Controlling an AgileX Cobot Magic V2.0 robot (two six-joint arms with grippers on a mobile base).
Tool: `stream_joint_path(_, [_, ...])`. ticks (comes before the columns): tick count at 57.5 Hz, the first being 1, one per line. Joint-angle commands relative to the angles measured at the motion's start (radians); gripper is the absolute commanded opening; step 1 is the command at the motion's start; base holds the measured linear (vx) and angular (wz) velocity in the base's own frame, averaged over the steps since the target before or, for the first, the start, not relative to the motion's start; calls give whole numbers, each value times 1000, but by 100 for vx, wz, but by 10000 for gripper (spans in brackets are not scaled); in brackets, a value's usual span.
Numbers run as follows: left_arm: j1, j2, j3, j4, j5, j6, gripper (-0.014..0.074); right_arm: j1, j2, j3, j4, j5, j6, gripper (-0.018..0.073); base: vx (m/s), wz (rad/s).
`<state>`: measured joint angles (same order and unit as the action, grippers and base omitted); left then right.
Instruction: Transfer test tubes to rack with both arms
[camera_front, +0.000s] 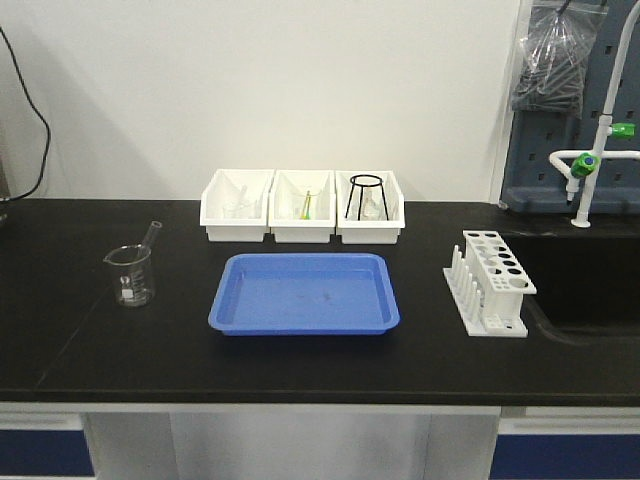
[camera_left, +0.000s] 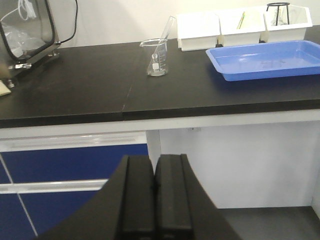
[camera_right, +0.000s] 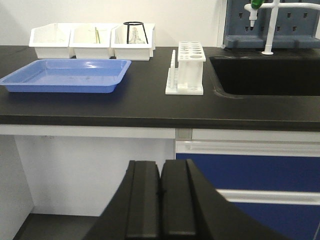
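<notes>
On the black counter (camera_front: 100, 340), one beaker (camera_front: 130, 277) stands at the left. One tube (camera_front: 153, 236) leans inside it, and its top comes out over the rim. One blue tray (camera_front: 300, 290) lies in the middle, with bare counter at both its sides and in front of it up to the front edge. Three white bins (camera_front: 303, 232) stand in a row just behind the tray. A black wire stand (camera_front: 366, 195) is in the right bin. One rack (camera_front: 495, 285) stands upright at the right, near the edge of the sink (camera_front: 580, 275) and well apart from the beaker.

In the left wrist view, the left gripper (camera_left: 154, 162) is held low in front of the counter, below its front edge. It points level toward the cabinet (camera_left: 75, 165). Its fingers (camera_left: 140, 195) are pressed together. The beaker with the tube is almost straight ahead and higher, set back from the edge, and the tray is to the right of it.

In the right wrist view, the right gripper (camera_right: 161, 167) has the same low pose under the counter edge, and its fingers are also closed against each other. The rack is ahead, a little to the right, with its pegs on the left side. The tray is near it on the left, and the sink edge is just beside it on the right.
</notes>
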<state>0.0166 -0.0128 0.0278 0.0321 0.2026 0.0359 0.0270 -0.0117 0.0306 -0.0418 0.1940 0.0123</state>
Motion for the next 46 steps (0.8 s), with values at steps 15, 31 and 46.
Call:
stream_joint_path(15, [6, 1, -27, -9, -83, -1, -4, -7, 0, 13, -9, -79, -4, -12, 28, -4])
stream_joint_path(31, [6, 1, -27, -9, -83, -1, -4, -7, 0, 13, -9, -79, -4, -12, 28, -7])
stream_joint_path(46, [6, 1, -27, -9, -83, -1, -4, -7, 0, 13, -9, -79, -4, -12, 25, -5])
